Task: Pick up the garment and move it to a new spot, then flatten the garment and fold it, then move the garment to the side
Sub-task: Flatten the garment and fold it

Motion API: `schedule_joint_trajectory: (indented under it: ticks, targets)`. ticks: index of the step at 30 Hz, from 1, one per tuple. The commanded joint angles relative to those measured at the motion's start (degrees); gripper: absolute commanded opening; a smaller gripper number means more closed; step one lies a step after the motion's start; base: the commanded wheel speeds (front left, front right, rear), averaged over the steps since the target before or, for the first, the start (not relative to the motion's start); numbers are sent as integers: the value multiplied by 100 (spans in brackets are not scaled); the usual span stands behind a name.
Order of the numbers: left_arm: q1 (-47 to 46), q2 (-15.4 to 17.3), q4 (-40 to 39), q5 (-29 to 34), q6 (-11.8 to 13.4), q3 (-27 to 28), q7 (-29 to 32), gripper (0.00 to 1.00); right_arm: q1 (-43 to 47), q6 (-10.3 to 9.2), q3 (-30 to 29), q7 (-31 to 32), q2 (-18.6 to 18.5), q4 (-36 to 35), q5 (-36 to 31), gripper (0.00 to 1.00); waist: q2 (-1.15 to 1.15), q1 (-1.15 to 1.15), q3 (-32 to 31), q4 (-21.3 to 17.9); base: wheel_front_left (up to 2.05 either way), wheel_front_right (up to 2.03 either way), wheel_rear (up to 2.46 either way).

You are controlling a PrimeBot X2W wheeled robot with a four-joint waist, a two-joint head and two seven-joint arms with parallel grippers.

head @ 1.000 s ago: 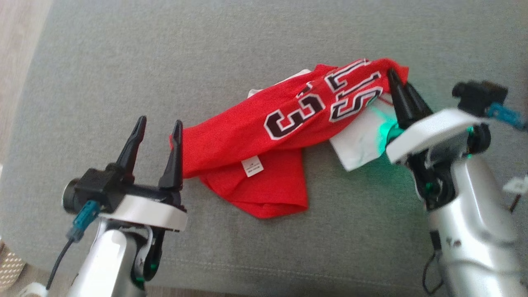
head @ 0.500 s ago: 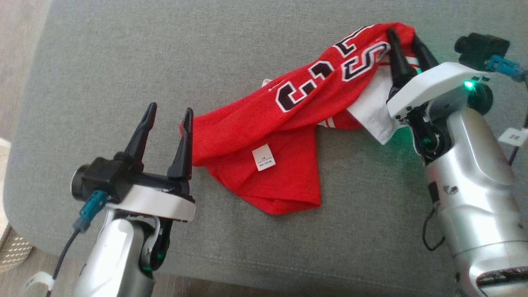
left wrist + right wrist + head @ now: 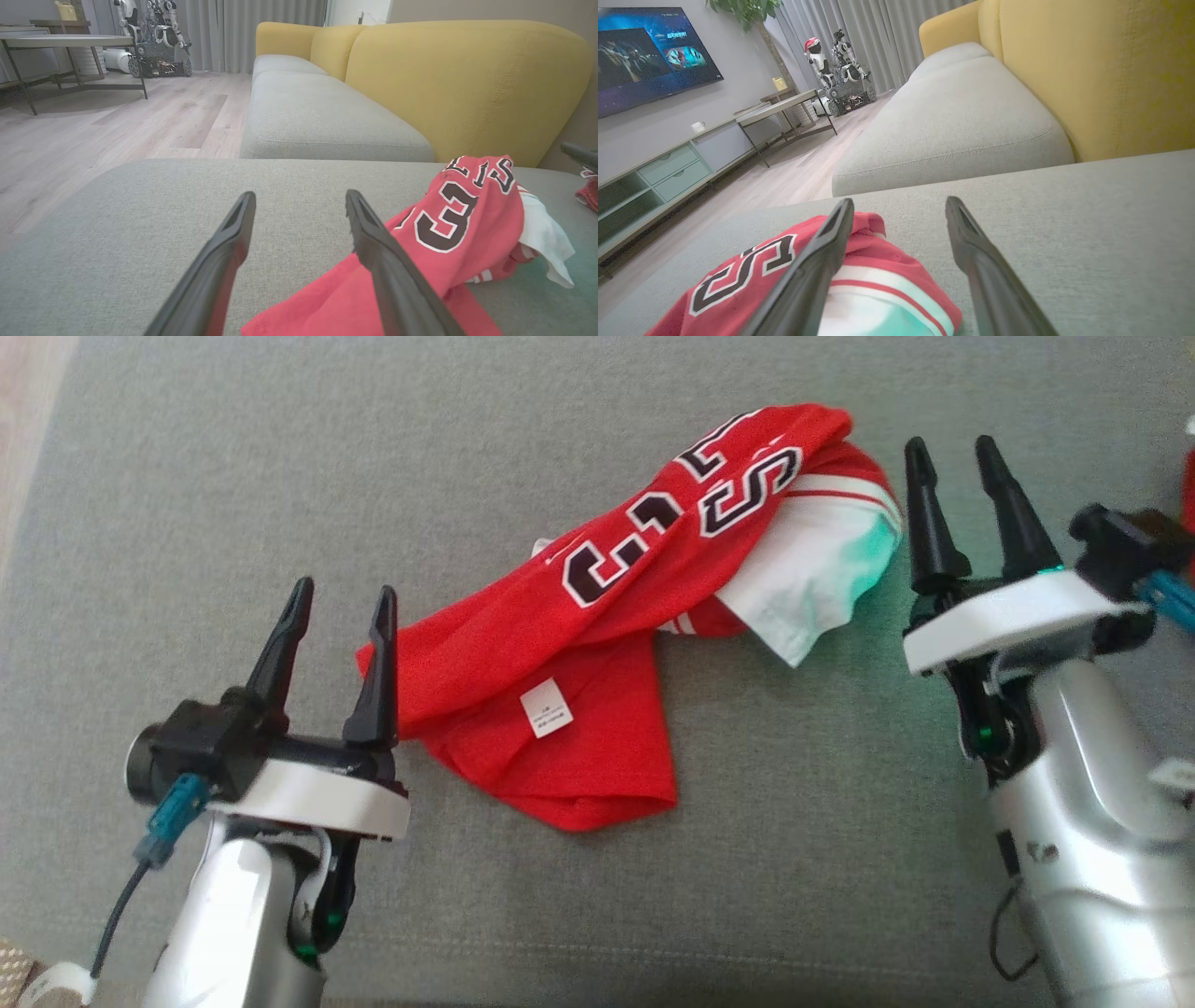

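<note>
The garment (image 3: 597, 644) is a red jersey with black and white letters and a white lining, lying crumpled on the grey cushion (image 3: 467, 457). It also shows in the left wrist view (image 3: 448, 233) and the right wrist view (image 3: 752, 280). My right gripper (image 3: 948, 448) stands open just right of the garment's upper end, with nothing between its fingers. My left gripper (image 3: 341, 597) is open at the garment's lower left corner, its right finger (image 3: 375, 663) beside the red cloth.
A yellow sofa back (image 3: 467, 84) and another grey seat cushion (image 3: 322, 121) lie beyond. Wooden floor (image 3: 93, 130), a table (image 3: 70, 42), a TV (image 3: 649, 51) and another robot (image 3: 840, 70) are farther off. A red item (image 3: 1187, 485) sits at the right edge.
My right gripper has opened and let go of the garment's upper end, which now rests on the cushion, and has drawn off to the right. The head camera has shifted.
</note>
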Motion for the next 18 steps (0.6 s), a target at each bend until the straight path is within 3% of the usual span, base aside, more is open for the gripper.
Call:
schedule_joint_trajectory:
  ticks: [1, 10, 18]
  targets:
    - [-61, 122, -171, 47, 8, 198, -70, 100, -110, -5, 110, -46, 18, -137, 10, 100, 0, 0, -55, -54, 0, 0, 0]
    - [279, 238, -96, 74, 58, 323, -70, 100, 1205, -5, -506, 271, 115, -1547, -807, 100, 0, 0, -534, -311, 0, 0, 0]
    - [606, 316, -95, 37, 147, 346, 14, 100, 2239, -5, -650, 652, 336, -2448, -1192, 100, 0, 0, -831, -496, 0, 0, 0]
